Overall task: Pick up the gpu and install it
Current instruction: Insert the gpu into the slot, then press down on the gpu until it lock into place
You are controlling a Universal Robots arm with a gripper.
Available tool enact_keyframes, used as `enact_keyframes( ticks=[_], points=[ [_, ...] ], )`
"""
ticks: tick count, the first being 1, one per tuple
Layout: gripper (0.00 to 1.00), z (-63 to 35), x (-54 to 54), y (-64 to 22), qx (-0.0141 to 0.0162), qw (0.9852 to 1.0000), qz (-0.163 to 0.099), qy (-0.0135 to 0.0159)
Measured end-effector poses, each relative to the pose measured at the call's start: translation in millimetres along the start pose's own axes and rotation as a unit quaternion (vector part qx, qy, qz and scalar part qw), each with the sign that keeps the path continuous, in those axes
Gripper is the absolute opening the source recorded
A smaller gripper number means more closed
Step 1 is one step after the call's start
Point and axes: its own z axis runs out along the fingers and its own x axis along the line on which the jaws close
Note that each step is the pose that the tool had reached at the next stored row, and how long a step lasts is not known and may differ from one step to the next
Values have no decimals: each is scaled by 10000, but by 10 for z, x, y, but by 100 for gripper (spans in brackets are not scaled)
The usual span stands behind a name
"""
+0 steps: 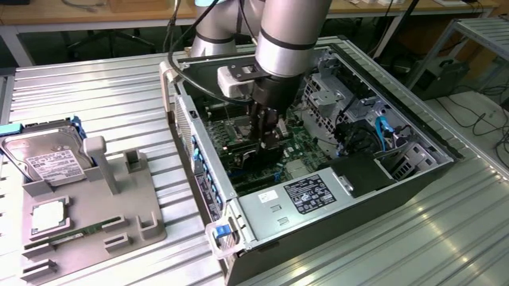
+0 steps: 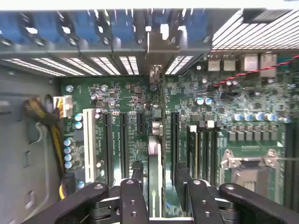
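Install step: black two-finger gripper [image 2: 155, 196] deep inside the open black-and-silver PC case [image 1: 413, 173], jaws parted around the slim edge-on gpu [image 2: 154, 163], standing in a slot on the green motherboard [image 2: 233, 116] (seating unconfirmed). Grip looks loosened; any retreat calls for a straight lift.

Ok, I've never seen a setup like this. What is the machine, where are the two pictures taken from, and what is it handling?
It is one robot arm reaching into an open computer case lying on a metal table. The exterior view looks on from outside; the wrist view looks down from the arm's own wrist. On the exterior view's left, a grey holder carries a hard drive and a memory stick. Under the gripper the gpu stands edge-on on the green motherboard; whether it is gripped cannot be told.
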Motion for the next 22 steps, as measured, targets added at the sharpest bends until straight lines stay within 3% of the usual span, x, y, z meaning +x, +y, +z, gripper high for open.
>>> enact_keyframes(
  ticks=[1, 2, 4, 6, 7, 9, 16, 22],
  points=[
    [33, -102, -11, 2, 8, 10000, 1, 18],
    [11, -104, -11, 2, 8, 10000, 1, 19],
    [11, -105, -9, 51, 7, 10000, -2, 20],
    [11, -96, -16, 229, 7, 10000, -82, 20],
    [11, 10, -40, 231, 6, 9999, -120, 15],
    [11, 10, -56, 393, 5, 9999, -145, 17],
    [11, 14, -55, 400, 5, 9998, -193, 17],
    [11, 83, -55, 401, -2, 9998, -192, 21]
  ],
)
